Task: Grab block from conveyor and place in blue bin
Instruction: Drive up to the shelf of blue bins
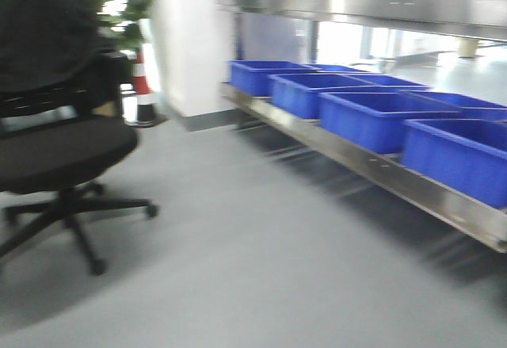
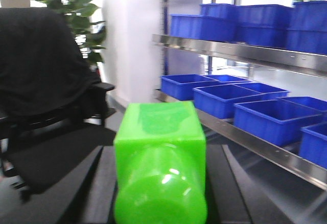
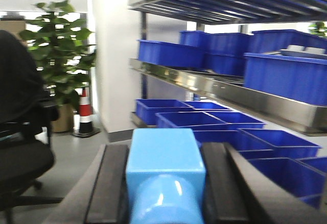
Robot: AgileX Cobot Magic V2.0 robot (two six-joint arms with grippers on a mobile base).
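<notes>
Jolts could shake the green block (image 2: pixel 159 147) and pale-blue block (image 3: pixel 164 155) from the left gripper (image 2: pixel 162 185) and right gripper (image 3: pixel 164 188) clamping them.

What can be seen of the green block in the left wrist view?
The green block is bright lime and glossy like moulded plastic. It has a square-edged body with a rounded, cylinder-like end facing the camera, which catches highlights. It lies lengthwise in the left tool, between its two dark fingers, which flank its sides, and is held clear of the floor.
</notes>
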